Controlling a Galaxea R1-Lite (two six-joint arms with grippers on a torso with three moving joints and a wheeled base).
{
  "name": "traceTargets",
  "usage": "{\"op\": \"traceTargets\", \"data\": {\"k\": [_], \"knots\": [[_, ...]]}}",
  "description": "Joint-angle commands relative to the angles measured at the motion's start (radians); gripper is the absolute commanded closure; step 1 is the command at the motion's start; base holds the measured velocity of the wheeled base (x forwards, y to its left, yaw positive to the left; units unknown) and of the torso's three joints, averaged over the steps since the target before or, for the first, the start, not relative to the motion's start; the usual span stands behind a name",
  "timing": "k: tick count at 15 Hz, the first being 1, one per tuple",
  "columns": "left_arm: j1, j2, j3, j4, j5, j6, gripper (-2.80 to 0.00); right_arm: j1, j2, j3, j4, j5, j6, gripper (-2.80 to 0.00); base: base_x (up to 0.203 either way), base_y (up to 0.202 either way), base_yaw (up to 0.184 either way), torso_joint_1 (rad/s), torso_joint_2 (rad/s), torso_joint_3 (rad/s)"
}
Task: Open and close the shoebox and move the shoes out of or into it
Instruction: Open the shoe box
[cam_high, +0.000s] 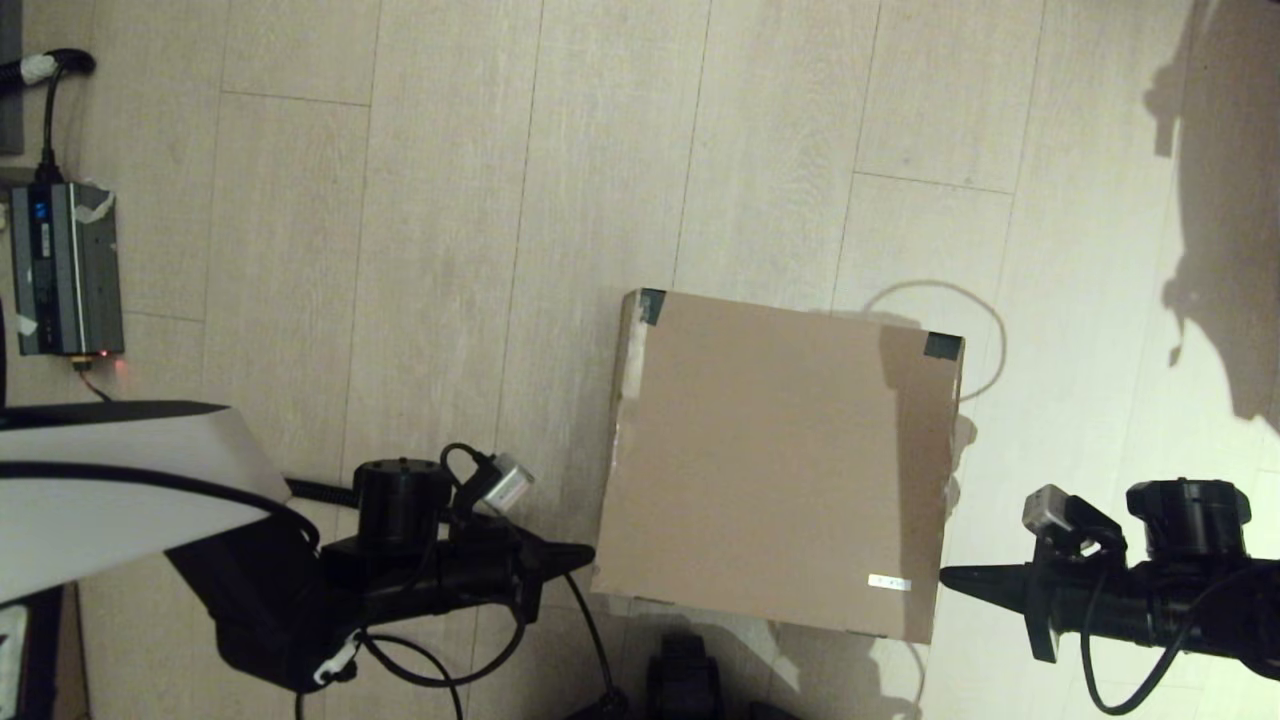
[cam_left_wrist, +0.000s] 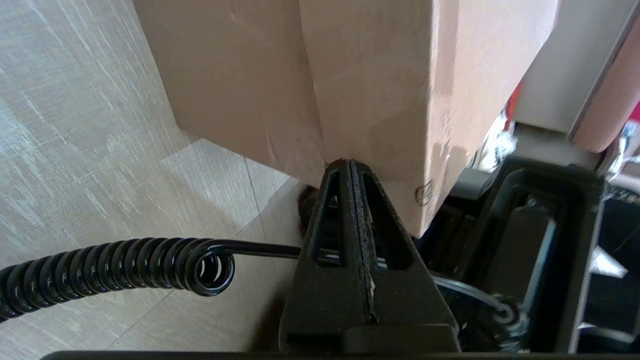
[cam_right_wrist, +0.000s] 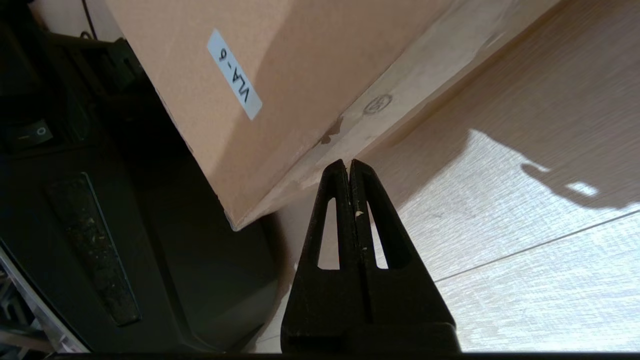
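The shoebox (cam_high: 780, 460) is a large plain brown cardboard box on the floor, lid closed flat, with black tape on its two far corners and a small white label (cam_high: 889, 582) near the front right. The shoes are out of view. My left gripper (cam_high: 590, 552) is shut, its tip right at the box's near left side wall (cam_left_wrist: 350, 90). My right gripper (cam_high: 945, 576) is shut too, pointing at the box's near right side (cam_right_wrist: 310, 65), just short of the wall below the lid edge. Neither holds anything.
A grey power unit (cam_high: 65, 268) with a black cable lies at the far left on the pale wood floor. A coiled black cable (cam_left_wrist: 115, 270) hangs by the left gripper. The robot's dark base (cam_high: 685, 680) sits just in front of the box.
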Motion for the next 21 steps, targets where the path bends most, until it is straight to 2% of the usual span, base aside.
{"op": "traceTargets", "data": {"k": [1, 5, 9, 14, 17, 19, 21], "knots": [[0.0, 0.022, -0.002, -0.006, -0.005, 0.015, 0.0, 0.011, 0.02, -0.004, -0.005, 0.005, -0.006, 0.0, 0.0, 0.0, 0.0, 0.0, 0.0, 0.0], [0.0, 0.048, -0.012, -0.015, -0.005, 0.036, 0.0, 0.031, 0.068, -0.015, -0.006, 0.006, -0.032, 0.0, 0.0, 0.0, 0.0, 0.0, 0.0, 0.0], [0.0, 0.106, -0.019, -0.1, -0.003, 0.036, 0.0, 0.046, 0.101, -0.016, -0.01, 0.005, -0.036, 0.0, 0.0, 0.0, 0.0, 0.0, 0.0, 0.0], [0.0, 0.125, -0.021, -0.107, -0.003, 0.036, 0.0, 0.058, 0.198, -0.004, -0.187, 0.003, -0.02, 0.0, 0.0, 0.0, 0.0, 0.0, 0.0, 0.0], [0.001, 0.109, -0.029, -0.106, -0.003, 0.031, 0.0, 0.057, 0.189, 0.002, -0.189, 0.003, -0.007, 0.0, 0.0, 0.0, 0.0, 0.0, 0.0, 0.0], [0.0, 0.076, -0.027, -0.106, -0.003, 0.027, 0.0, 0.057, 0.149, 0.003, -0.189, 0.002, 0.03, 0.0, 0.0, 0.0, 0.0, 0.0, 0.0, 0.0], [0.0, 0.044, -0.023, -0.105, -0.003, 0.006, 0.0, 0.057, 0.091, -0.002, -0.187, -0.001, 0.121, 0.0, 0.0, 0.0, 0.0, 0.0, 0.0, 0.0]]}}
